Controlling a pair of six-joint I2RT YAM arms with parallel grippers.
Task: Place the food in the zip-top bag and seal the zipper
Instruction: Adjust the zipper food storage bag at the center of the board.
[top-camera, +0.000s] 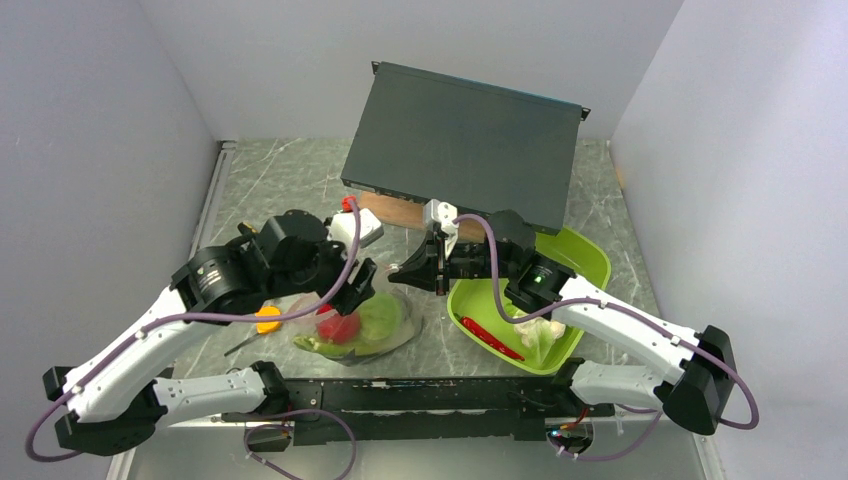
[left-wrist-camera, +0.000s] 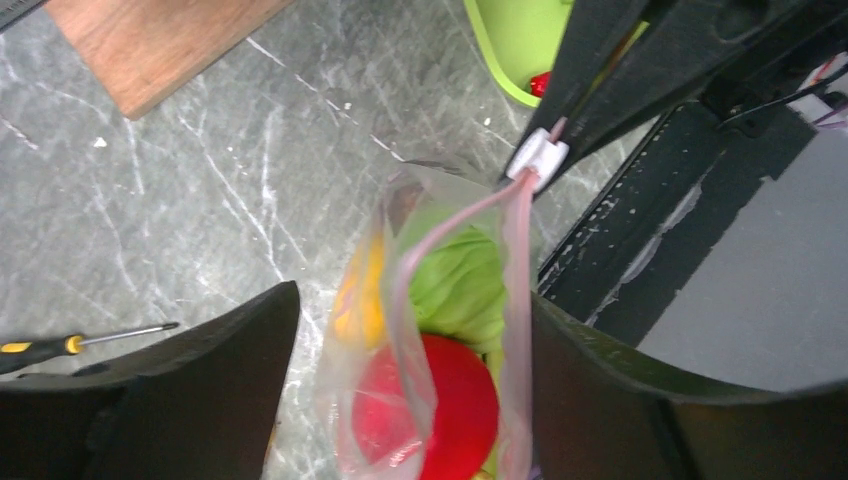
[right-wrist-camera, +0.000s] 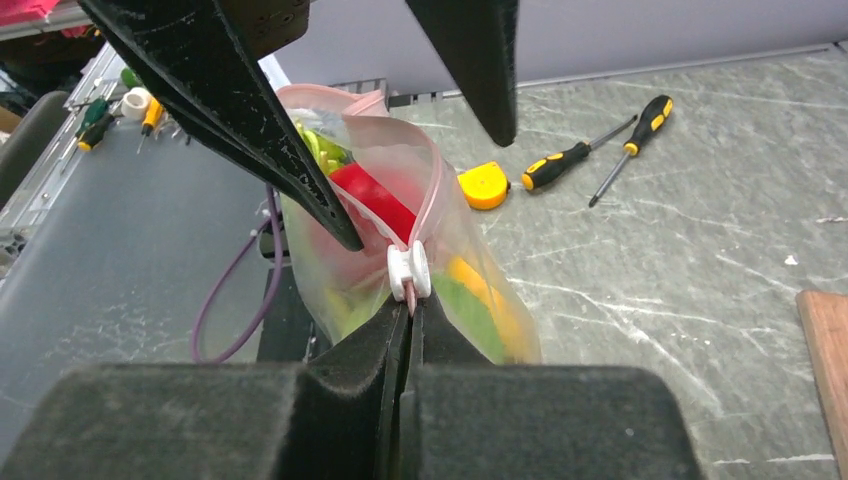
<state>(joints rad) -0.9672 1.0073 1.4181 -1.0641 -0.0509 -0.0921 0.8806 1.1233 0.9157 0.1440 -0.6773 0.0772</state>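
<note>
The zip-top bag (top-camera: 385, 330) stands on the table between the arms, with a red tomato (left-wrist-camera: 445, 410), green cabbage (left-wrist-camera: 462, 285) and yellow fruit (left-wrist-camera: 362, 300) inside. Its pink zipper (left-wrist-camera: 518, 250) gapes apart along most of the mouth. My right gripper (right-wrist-camera: 408, 305) is shut on the zipper's end, right behind the white slider (right-wrist-camera: 408, 270). My left gripper (left-wrist-camera: 412, 300) is open and straddles the bag's mouth, one finger on each side and apart from it. A red chili (top-camera: 492, 338) and white cauliflower (top-camera: 537, 335) lie in the lime-green tray (top-camera: 590, 262).
A dark flat box (top-camera: 465, 140) leans on a wooden block (top-camera: 400, 212) at the back. Two yellow-handled screwdrivers (right-wrist-camera: 572, 160) and a yellow tape measure (right-wrist-camera: 483, 187) lie left of the bag. A black rail (top-camera: 420, 395) runs along the near edge.
</note>
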